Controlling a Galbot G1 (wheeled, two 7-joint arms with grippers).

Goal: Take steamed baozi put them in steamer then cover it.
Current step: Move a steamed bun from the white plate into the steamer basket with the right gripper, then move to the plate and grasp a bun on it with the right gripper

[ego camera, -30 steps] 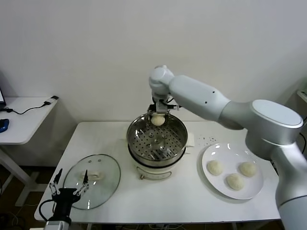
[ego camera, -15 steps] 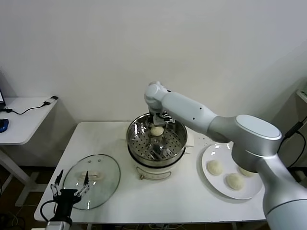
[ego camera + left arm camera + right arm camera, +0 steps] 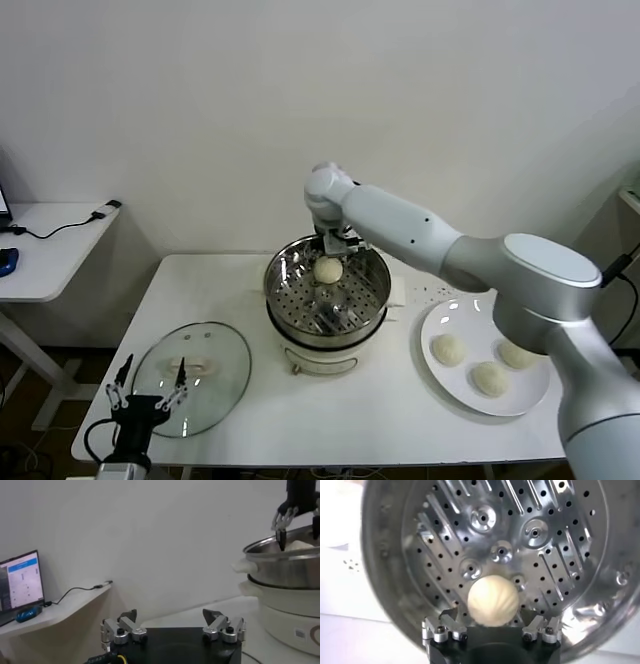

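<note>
Head view: my right gripper (image 3: 329, 250) is hanging spread inside the steamer (image 3: 372, 306) rim, one baozi (image 3: 328, 269) lying just below, unheld.

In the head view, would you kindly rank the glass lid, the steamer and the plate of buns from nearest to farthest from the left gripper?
From the left gripper, at the table's front-left corner:
1. Glass lid, lying flat right beside it.
2. Steamer, mid-table, with the right gripper over it.
3. Plate, far on the right side.
</note>
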